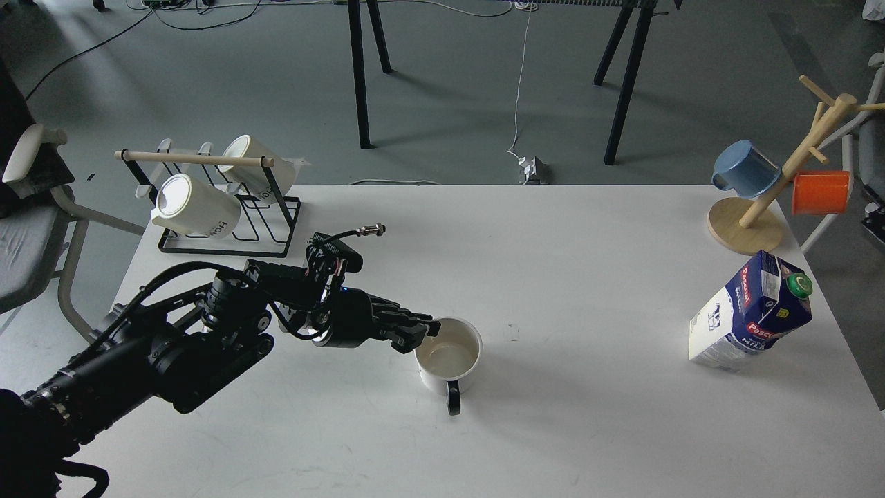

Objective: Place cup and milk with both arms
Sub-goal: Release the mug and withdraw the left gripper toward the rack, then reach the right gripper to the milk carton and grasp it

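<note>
A white cup (448, 360) with a black handle stands upright on the white table (567, 277), a little left of centre, its handle towards me. My left gripper (423, 333) reaches in from the left and is shut on the cup's left rim, one finger inside the rim. A blue and white milk carton (750, 311) with a green cap stands leaning near the table's right edge, far from the gripper. My right arm and gripper are out of view.
A black wire rack (228, 221) with two white mugs stands at the table's back left. A wooden mug tree (753, 214) with a blue cup and an orange cup stands at the back right. A grey chair (28, 228) is left of the table.
</note>
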`<state>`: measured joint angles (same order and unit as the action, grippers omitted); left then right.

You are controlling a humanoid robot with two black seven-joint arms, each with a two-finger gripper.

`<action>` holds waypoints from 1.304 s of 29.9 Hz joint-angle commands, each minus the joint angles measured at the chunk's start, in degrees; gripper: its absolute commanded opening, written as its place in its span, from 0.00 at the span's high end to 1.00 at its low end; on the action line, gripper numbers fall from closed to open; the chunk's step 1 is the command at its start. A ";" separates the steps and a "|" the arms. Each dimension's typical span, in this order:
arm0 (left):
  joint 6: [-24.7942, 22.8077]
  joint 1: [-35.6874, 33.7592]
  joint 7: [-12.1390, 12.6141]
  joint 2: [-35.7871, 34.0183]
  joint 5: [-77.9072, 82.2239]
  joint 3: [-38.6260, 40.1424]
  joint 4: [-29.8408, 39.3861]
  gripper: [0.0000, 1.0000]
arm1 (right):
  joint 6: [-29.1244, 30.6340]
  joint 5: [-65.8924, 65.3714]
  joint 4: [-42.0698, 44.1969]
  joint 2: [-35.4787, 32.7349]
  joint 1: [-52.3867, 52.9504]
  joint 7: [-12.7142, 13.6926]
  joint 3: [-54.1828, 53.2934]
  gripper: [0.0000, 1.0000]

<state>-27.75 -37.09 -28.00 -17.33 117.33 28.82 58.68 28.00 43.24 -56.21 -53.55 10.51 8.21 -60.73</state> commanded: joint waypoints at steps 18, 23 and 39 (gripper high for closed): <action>-0.25 -1.93 0.00 -18.70 -72.59 10.82 -3.92 0.13 | 0.00 23.02 -11.38 -14.03 -20.86 0.23 -0.70 0.01; -0.25 -1.23 0.00 -19.67 -72.95 10.91 -5.68 0.13 | 0.00 27.86 -11.55 -13.69 -31.94 0.14 -0.44 0.01; -0.25 -0.17 0.00 -17.92 -72.51 10.12 -5.68 0.12 | 0.00 16.17 -20.17 4.94 -37.58 -0.04 2.02 0.01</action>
<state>-28.00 -37.28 -28.00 -35.41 44.82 39.19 53.00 28.00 61.10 -76.01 -50.50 -27.65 8.30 -58.69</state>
